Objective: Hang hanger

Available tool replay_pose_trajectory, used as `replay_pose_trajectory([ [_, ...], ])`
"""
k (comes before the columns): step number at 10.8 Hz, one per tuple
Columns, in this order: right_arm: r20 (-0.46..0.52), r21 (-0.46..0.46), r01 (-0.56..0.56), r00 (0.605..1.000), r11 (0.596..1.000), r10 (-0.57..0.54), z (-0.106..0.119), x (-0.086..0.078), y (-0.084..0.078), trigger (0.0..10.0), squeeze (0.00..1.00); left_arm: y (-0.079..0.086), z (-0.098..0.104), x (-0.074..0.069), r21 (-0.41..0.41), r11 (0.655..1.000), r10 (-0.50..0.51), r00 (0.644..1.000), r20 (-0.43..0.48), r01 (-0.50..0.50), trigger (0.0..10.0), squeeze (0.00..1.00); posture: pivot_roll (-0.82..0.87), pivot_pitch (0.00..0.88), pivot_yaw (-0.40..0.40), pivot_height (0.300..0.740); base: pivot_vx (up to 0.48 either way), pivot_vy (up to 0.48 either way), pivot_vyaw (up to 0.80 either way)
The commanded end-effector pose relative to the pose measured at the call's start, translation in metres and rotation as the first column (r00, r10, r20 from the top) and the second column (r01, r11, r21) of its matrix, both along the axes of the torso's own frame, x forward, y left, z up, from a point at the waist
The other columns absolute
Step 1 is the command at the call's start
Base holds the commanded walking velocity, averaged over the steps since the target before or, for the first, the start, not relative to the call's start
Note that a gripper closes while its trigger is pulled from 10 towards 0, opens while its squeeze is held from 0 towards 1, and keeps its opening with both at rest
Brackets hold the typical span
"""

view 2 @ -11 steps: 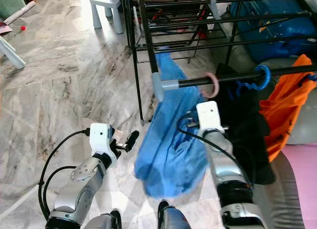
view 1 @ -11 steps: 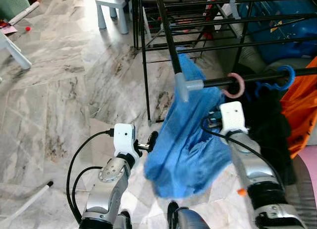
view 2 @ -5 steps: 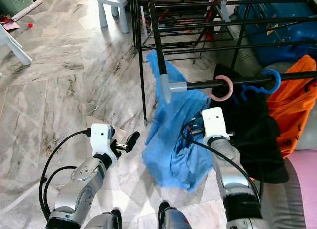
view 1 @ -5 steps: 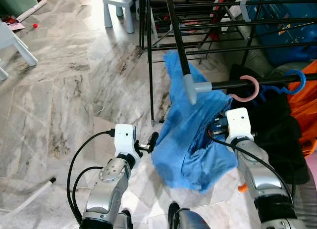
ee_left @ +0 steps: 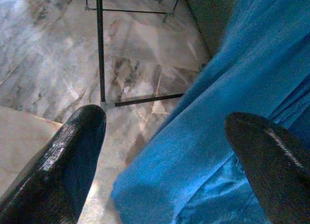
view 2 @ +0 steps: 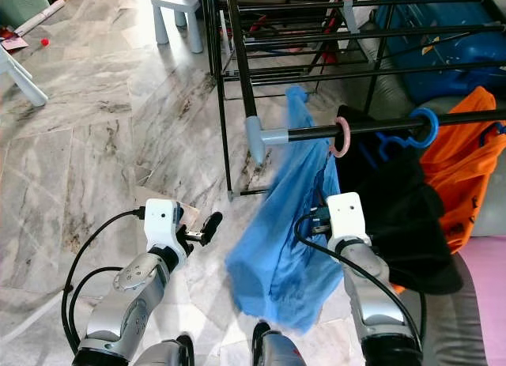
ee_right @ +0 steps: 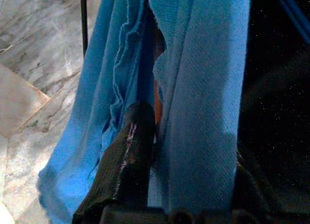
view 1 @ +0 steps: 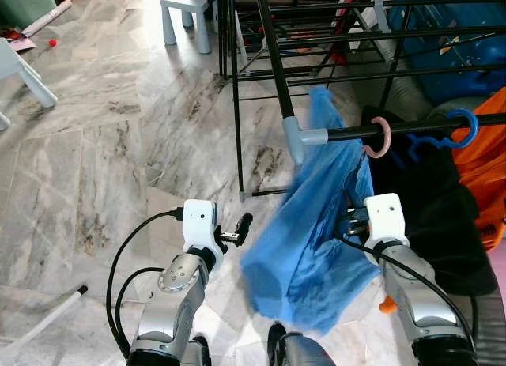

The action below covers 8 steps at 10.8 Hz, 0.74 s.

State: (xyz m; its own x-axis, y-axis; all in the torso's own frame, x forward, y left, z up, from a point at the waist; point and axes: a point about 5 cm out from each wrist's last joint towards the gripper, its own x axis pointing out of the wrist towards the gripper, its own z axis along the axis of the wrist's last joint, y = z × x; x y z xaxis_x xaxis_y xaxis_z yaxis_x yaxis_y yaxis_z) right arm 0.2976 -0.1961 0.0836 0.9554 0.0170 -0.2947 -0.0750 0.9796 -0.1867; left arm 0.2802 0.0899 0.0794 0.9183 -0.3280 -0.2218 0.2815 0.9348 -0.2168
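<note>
A home: marble floor (view 1: 95, 145), clothes drying rack (view 1: 316, 50), small plastic stool (view 1: 186, 14).

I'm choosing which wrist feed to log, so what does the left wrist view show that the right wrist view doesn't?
Left wrist: its open fingers apart, marble floor and a rack leg between them. Right wrist: one finger tucked into cloth folds, with a black garment beside them. Both: the blue cloth hanging down.

Ahead of the left gripper (ee_left: 160, 151) lies bare marble floor (view 1: 103, 145), with the black rack leg (view 1: 236, 105) beyond. The blue cloth (view 1: 316, 232) crowds its inner side. Around the right gripper (ee_right: 160, 151), cloth and black garment (view 1: 431, 216) close in, seemingly leaving no gap.
</note>
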Motion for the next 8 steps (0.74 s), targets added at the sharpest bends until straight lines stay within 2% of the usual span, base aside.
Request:
replay_pose_trajectory([
  [1, -0.020, 0.006, 0.006, 1.000, 1.000, -0.006, -0.0033, -0.0052, -0.0042, 10.0, 0.94, -0.0030, -0.0058, -0.0047, -0.001, 1.000, -0.002, 1.000, -0.031, 0.002, 10.0, 0.00, -0.09, 0.249, -0.025, 0.740, 0.000, 0.000, 0.00],
  [2, -0.022, 0.012, 0.001, 1.000, 1.000, -0.001, -0.0040, -0.0053, -0.0041, 7.1, 0.19, -0.0031, -0.0063, -0.0045, 0.001, 1.000, -0.004, 0.999, -0.033, 0.004, 10.0, 0.00, -0.09, 0.248, -0.023, 0.740, 0.000, 0.000, 0.00],
  [3, -0.019, 0.018, -0.001, 1.000, 1.000, 0.001, -0.0032, -0.0043, -0.0037, 0.0, 0.00, -0.0031, -0.0065, -0.0042, 0.003, 1.000, -0.005, 0.999, -0.035, 0.005, 10.0, 0.00, -0.09, 0.247, -0.023, 0.740, 0.000, 0.000, 0.00],
  [8, 0.003, 0.019, -0.006, 1.000, 1.000, 0.006, 0.0018, 0.0015, -0.0026, 0.0, 0.00, -0.0028, -0.0068, -0.0042, 0.008, 1.000, 0.000, 0.999, -0.036, 0.000, 10.0, 0.00, -0.09, 0.246, -0.024, 0.740, 0.000, 0.000, 0.00],
])
